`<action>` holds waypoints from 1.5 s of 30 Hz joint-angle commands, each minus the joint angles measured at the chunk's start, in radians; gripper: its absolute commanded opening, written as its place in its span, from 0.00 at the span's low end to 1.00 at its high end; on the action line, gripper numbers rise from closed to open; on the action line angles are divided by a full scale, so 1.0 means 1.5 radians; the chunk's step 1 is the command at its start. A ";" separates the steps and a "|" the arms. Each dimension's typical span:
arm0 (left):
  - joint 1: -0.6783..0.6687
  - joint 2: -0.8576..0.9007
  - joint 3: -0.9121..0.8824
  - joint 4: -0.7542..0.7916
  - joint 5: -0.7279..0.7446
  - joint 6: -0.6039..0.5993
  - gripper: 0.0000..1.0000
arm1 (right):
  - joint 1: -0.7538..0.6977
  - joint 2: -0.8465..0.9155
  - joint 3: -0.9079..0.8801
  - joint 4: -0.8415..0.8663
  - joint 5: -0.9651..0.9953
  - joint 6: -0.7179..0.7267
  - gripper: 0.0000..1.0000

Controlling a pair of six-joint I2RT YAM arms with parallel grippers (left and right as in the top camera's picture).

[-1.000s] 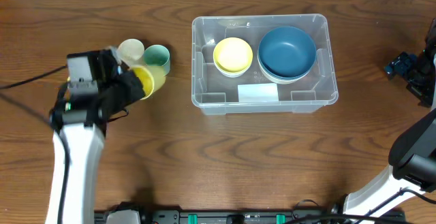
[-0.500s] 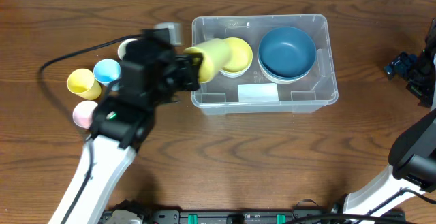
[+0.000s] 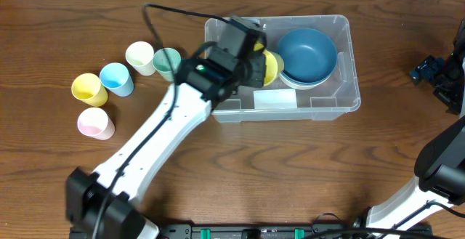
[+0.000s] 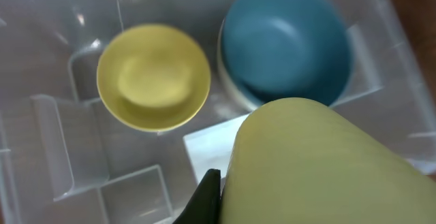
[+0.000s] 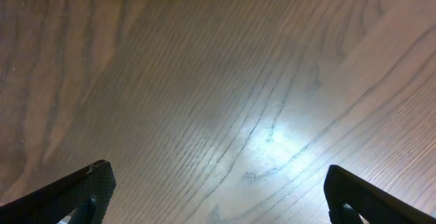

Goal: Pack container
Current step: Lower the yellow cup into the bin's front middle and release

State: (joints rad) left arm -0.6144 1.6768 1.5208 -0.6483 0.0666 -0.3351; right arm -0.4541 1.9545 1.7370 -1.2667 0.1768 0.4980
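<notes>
My container [image 3: 290, 19] sits upper middle of the overhead frame, the smaller bowl [image 4: 153, 75] in its left half and the larger bowl [image 3: 306, 54] just beside it on the right. The cup [image 4: 320, 163] clamped in my left claw [image 3: 260, 65] hangs over the left half. Five loose cups [image 3: 116, 78] stand on the table [image 3: 290, 166] to the container's left.

Legible text: none. White label [image 3: 280, 99], lying inside the container [image 3: 341, 86] near its front wall, shows no print that can be read.

Dark wood-grain table [image 3: 240, 166]; pale strip along far edge; overhead glare.
</notes>
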 commanded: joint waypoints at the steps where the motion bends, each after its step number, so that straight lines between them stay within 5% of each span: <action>1: -0.010 0.042 0.015 -0.012 -0.049 0.021 0.06 | -0.001 -0.004 -0.003 -0.001 0.009 0.014 0.99; 45: -0.031 0.237 0.015 0.040 -0.075 0.018 0.06 | -0.001 -0.004 -0.003 -0.001 0.009 0.014 0.99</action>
State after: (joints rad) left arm -0.6601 2.0258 1.5227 -0.5938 -0.0307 -0.3138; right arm -0.4541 1.9545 1.7370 -1.2667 0.1768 0.4984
